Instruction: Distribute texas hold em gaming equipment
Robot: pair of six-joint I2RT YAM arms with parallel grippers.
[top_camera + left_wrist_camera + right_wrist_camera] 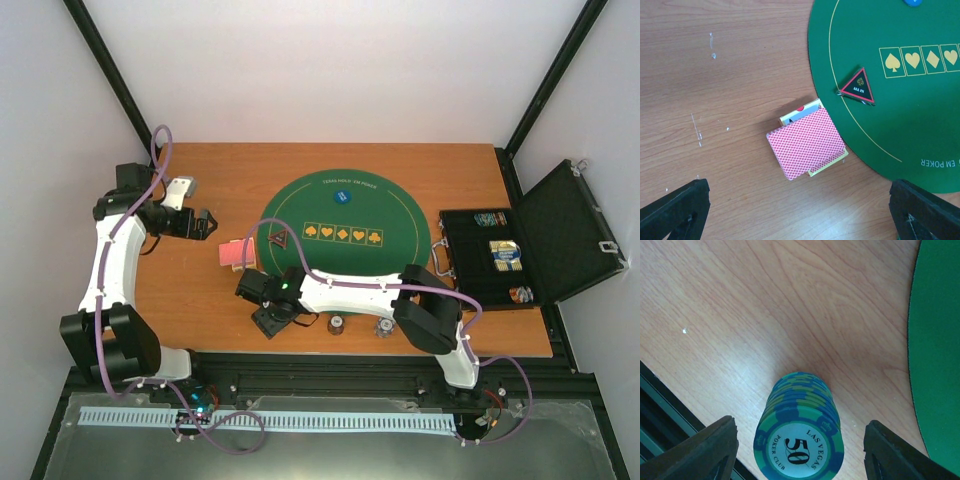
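A stack of red-backed playing cards lies on the wood just off the left edge of the green mat; it also shows in the top view. A black-red triangular marker lies on the mat, and so does a blue button disc. My left gripper hovers open and empty to the left of the cards. My right gripper is open, with its fingers on either side of a stack of green-blue "50" poker chips and a gap on each side. In the top view it hides that stack.
Two more small chip stacks stand near the table's front edge. An open black hinged case with more items stands at the right. The table's front edge and black rail lie close to the right gripper.
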